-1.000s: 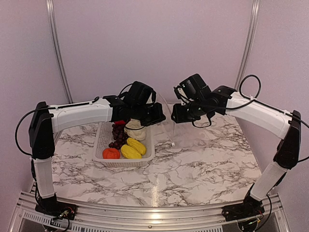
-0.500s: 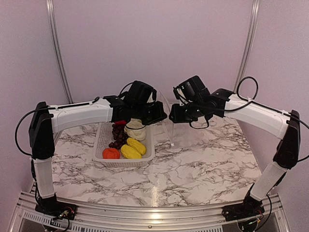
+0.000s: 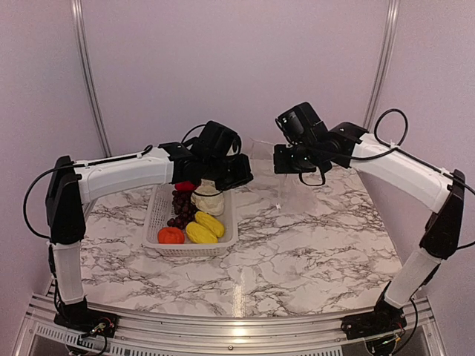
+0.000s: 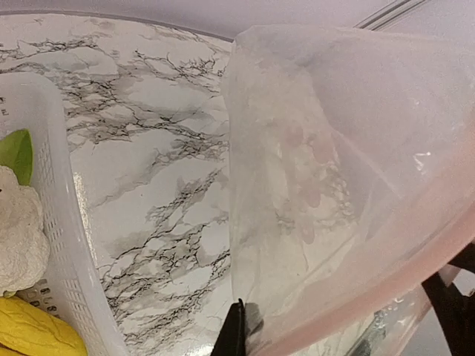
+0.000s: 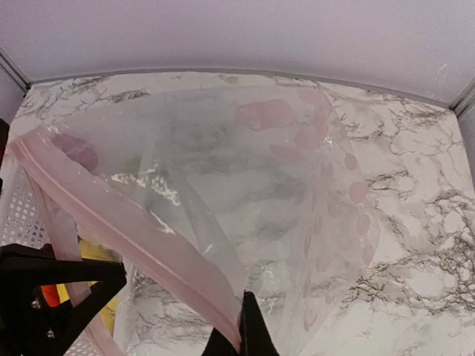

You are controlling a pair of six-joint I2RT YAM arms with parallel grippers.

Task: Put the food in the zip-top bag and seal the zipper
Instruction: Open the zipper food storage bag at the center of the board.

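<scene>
Both arms hold the clear bag in the air, well above the surface. The left end effector is pinched tight on one part of the bag's edge. The right end effector is clamped on the pink zipper strip at the mouth. In the top view the bag hangs between them, at about 3 o'clock from the basket.

All the food lies in the basket, so nothing is bagged yet. The step in hand looks like spreading the mouth open.

To do it well, each pinch should hold only one lip of the strip. Whether that is so cannot be told from these views. Draw the two grips apart gently, toward 9 and 3 o'clock, since thin film can slip or tear. The mouth should face up, and the bottom should hang low enough to sag into a pocket. One grip will have to let go to fetch food, so the bag probably needs resting on the surface first, or it will collapse.
</scene>
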